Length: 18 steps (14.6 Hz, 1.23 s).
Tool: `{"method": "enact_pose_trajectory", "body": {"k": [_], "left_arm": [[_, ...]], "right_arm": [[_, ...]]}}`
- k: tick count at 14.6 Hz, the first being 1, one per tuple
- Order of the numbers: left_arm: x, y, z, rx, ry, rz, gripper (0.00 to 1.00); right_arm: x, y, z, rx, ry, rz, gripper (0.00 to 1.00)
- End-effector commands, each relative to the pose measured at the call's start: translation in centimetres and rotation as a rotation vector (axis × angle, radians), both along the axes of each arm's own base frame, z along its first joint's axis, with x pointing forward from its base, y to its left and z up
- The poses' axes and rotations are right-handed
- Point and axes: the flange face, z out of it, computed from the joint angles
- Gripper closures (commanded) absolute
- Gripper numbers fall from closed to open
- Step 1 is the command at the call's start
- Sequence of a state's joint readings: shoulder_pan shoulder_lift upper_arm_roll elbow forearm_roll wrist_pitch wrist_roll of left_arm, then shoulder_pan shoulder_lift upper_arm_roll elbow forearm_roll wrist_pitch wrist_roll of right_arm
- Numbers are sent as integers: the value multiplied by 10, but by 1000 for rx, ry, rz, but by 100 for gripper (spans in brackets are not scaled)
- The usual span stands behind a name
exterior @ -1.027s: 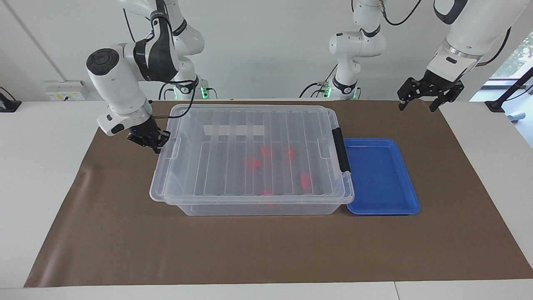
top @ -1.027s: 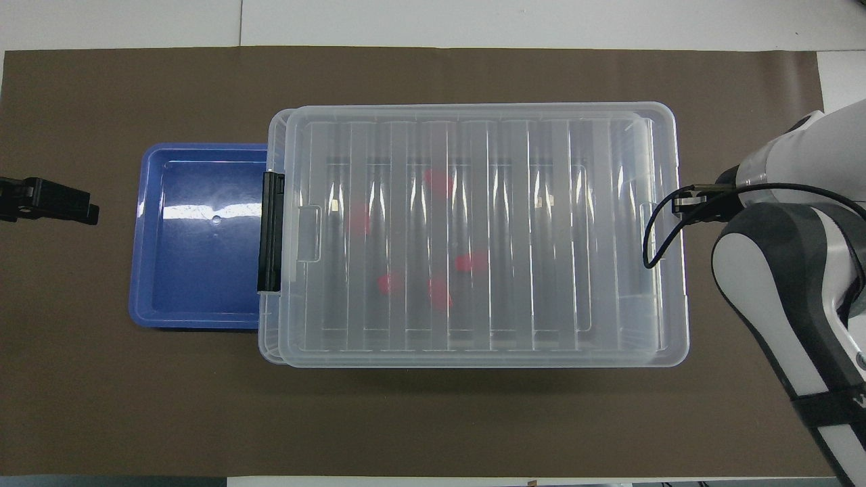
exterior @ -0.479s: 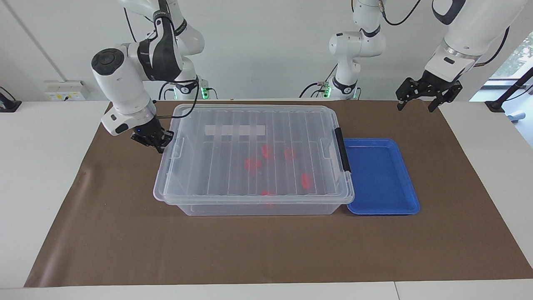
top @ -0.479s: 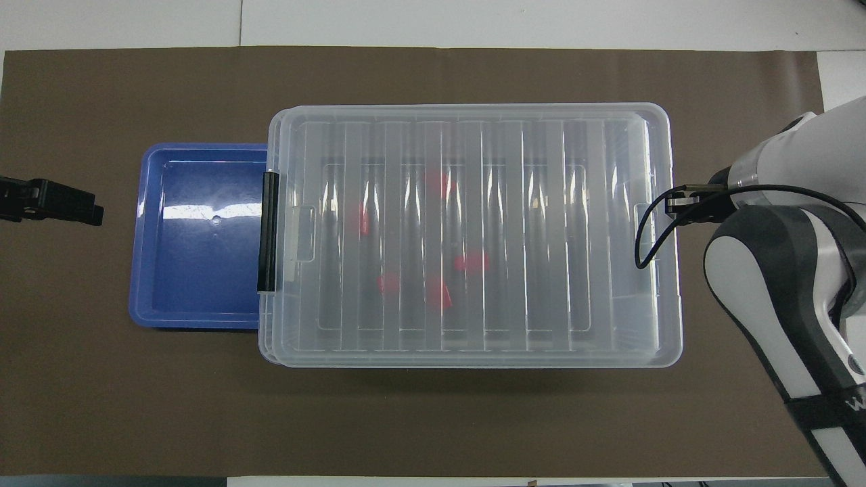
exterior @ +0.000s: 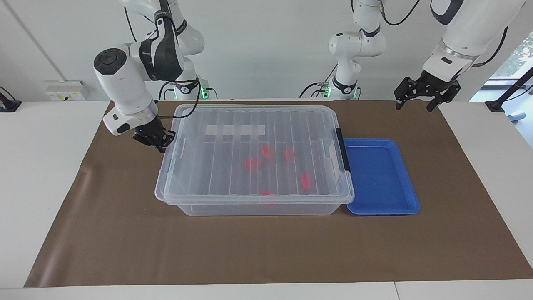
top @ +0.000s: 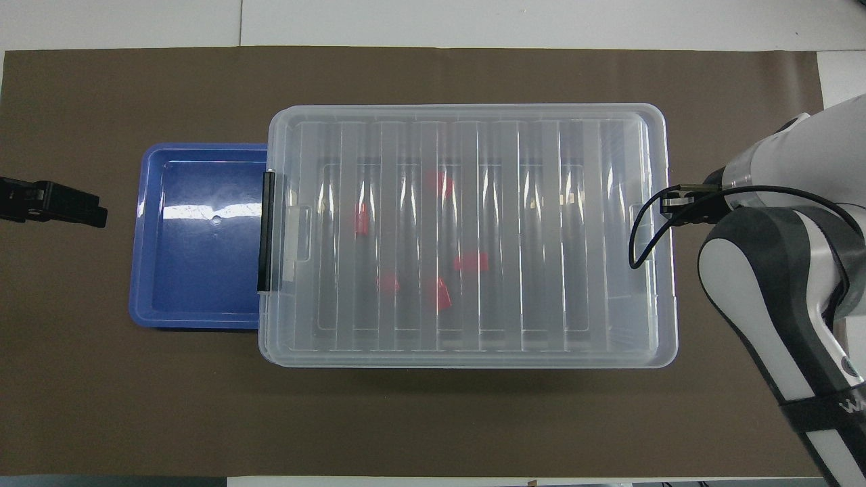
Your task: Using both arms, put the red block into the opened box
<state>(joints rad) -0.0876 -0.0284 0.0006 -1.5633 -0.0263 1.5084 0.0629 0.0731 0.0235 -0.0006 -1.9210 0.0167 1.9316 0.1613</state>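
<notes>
The right gripper (exterior: 157, 141), fingertips pressed together, sits against the box (exterior: 254, 200) at the right arm's end. Over the last second it has pushed the lid (exterior: 254, 150) toward the left arm's end, squaring it over the box, so the box now looks covered. The red blocks (exterior: 252, 163) lie inside, under the lid, well apart from both grippers. The left gripper (exterior: 424, 95) waits with fingers spread, raised over the surface (exterior: 266, 250) near the blue tray (exterior: 381, 175).
</notes>
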Motion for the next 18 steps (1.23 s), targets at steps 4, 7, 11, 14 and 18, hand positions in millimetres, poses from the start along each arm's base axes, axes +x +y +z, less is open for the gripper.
{"method": "enact_pose_trajectory", "body": {"k": [4, 7, 11, 14, 18], "left_arm": [[-6, -3, -2, -5, 20, -20, 0], [-6, -2, -2, -5, 15, -13, 0], [-6, -1, -2, -5, 14, -10, 0], [-5, 5, -2, -5, 14, 1, 0], [-5, 5, -2, -5, 14, 2, 0]], "right_arm": [[-5, 4, 2, -7, 2, -13, 100], [2, -1, 29, -11, 31, -14, 100], [1, -36, 95, -10, 51, -14, 100], [-11, -65, 127, -4, 82, 10, 100], [-23, -84, 132, -34, 101, 4, 1]]}}
